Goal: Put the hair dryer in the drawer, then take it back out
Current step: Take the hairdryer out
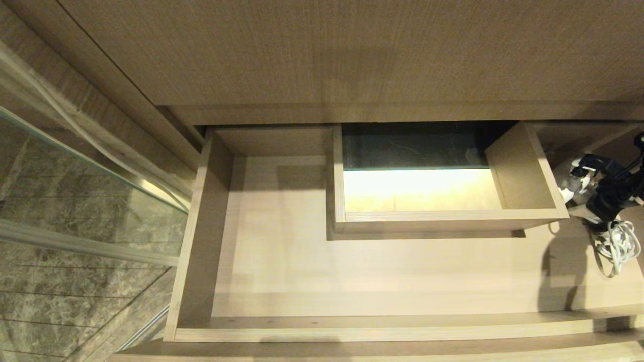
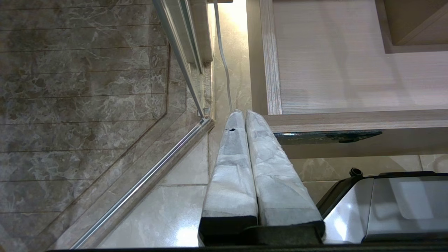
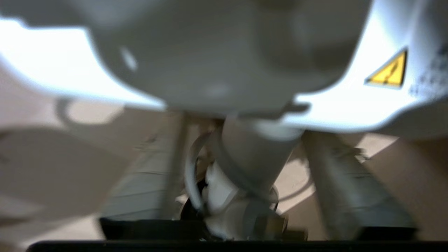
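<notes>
The drawer (image 1: 322,334) of pale wood stands pulled out, with a walled rectangular cutout (image 1: 448,216) in its base. At its far right end lies the white hair dryer (image 1: 571,176), its pale cord (image 1: 618,246) bundled beside it. My right gripper (image 1: 606,193) is down on the dryer there. In the right wrist view the dryer's fat barrel (image 3: 224,52) fills the top. Its handle (image 3: 252,157) runs between the gripper's (image 3: 245,140) two fingers, which stand apart with drawer floor showing on either side of the handle. My left gripper (image 2: 243,113) hangs shut and empty outside the drawer's left corner.
A glass shower panel with a metal rail (image 1: 90,166) and marble floor (image 1: 60,291) lie left of the drawer. The cabinet top (image 1: 322,50) overhangs the drawer's back. The robot's base (image 2: 385,206) shows below the left arm.
</notes>
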